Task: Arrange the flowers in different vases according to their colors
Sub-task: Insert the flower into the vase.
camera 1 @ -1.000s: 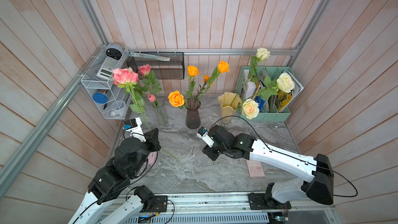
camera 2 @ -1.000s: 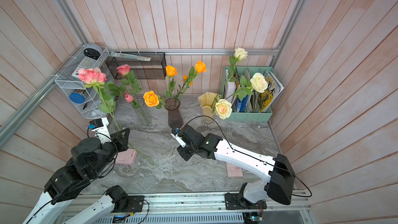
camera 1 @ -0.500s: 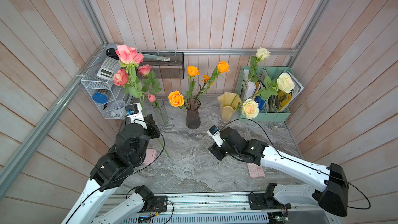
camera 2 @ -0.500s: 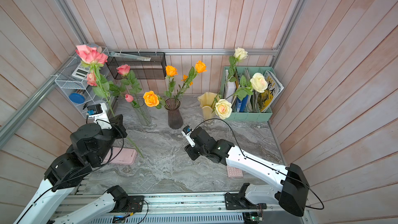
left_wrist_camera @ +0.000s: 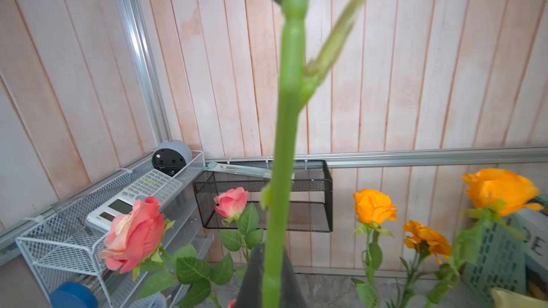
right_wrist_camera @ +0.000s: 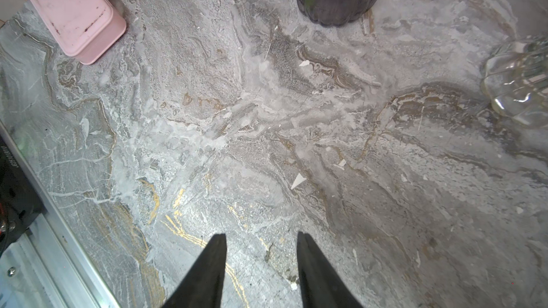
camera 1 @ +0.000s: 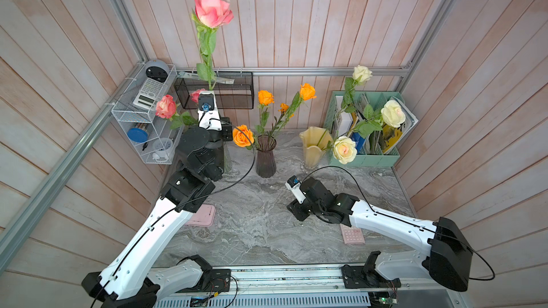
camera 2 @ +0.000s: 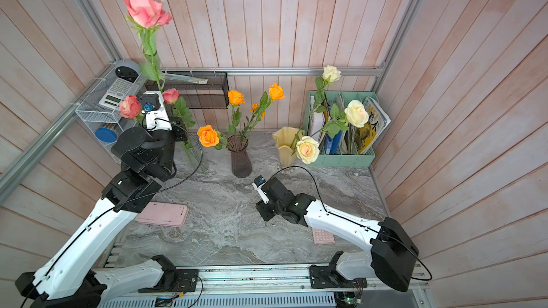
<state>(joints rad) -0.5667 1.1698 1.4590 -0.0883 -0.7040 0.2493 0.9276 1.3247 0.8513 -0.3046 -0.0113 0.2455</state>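
At the far left, a white wire rack (camera 1: 133, 114) hangs on the wall. Just right of it the left hand (left_wrist_camera: 271, 277) is raised at the far left of the counter (camera 1: 261, 232), closed tight on the green stem of a pink rose (camera 1: 212, 7). The rose stands upright, its head well above everything else. The stem's lower end is hidden behind the arm.

Beside that hand, the clear vase (camera 2: 195, 155) stands on the counter with two smaller pink roses (camera 2: 129, 106) leaning out of it. A pink box (camera 1: 201, 216) lies nearer, by the left arm.

At the far middle, the purple vase (camera 1: 266, 158) holds the orange roses (camera 1: 243, 135). Right of it, the yellow vase (camera 1: 311, 146) holds three cream roses (camera 1: 344, 149), which lean across a green file holder (camera 1: 364, 158).

Nearer than those two vases, the right hand (right_wrist_camera: 261, 238) points down at bare counter, about half open and holding nothing.
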